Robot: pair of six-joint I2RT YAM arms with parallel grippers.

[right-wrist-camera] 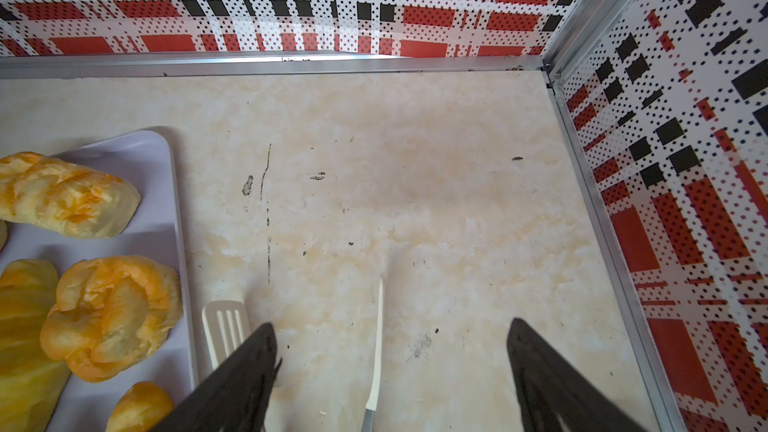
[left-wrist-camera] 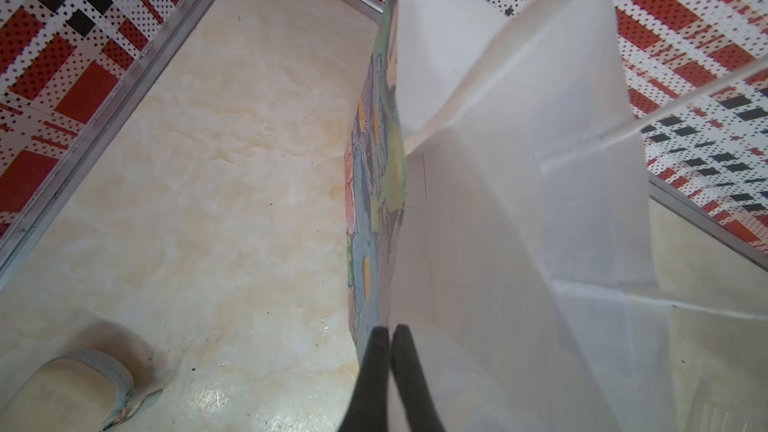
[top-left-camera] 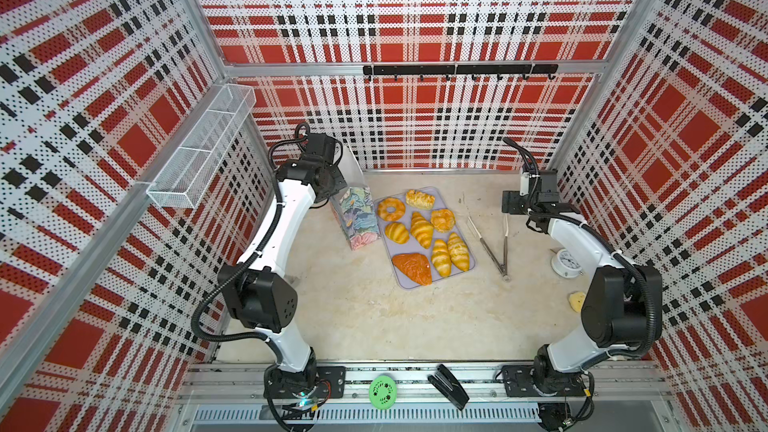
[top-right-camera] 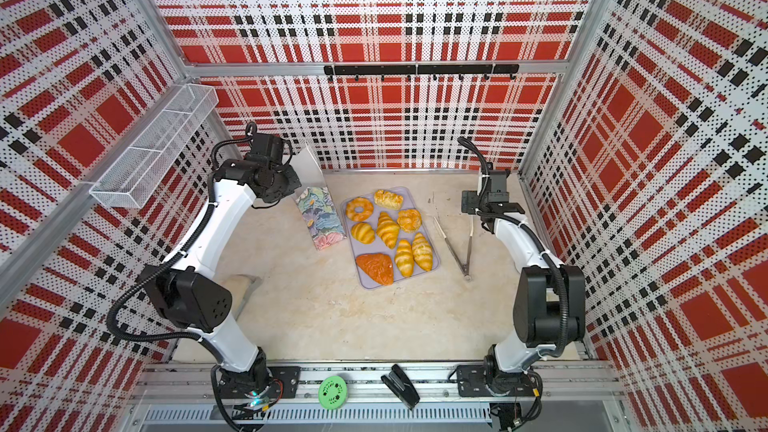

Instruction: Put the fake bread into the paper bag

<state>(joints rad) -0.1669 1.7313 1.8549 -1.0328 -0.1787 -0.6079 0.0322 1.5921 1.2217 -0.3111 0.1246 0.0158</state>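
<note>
Left gripper (left-wrist-camera: 390,331) was pinched shut on one wall of the bag (left-wrist-camera: 478,209). Its two black fingers (left-wrist-camera: 374,359) met on the paper's edge, one on the flowered outside and one on the white inside. The right gripper (right-wrist-camera: 391,326) hung empty with its jaws wide apart, over the far tips of the tongs (top-left-camera: 494,245).

All eight pieces of bread (top-left-camera: 422,229) lay on the tray (top-left-camera: 415,284) in the middle of the table (top-left-camera: 365,317), none in the bag. The bag stood upright just beside the tray's left edge, mouth up. The tongs lay just beside its right edge, so the bread sat between the two arms, just left of the right gripper. That made the right arm the free one and, by my reading, the one to fetch. The tongs ran near to far, hinged at the near end and spread in a V toward the far wall. Most croissants lay roughly the same way.

The bag was thin, creased paper that looked likely to buckle if pushed. The bread was glossy, rounded and ridged — probably slippery. The tray was flat, smooth and lilac with a low rim. The tongs were slim metal with pale tips, one of them slotted.
</note>
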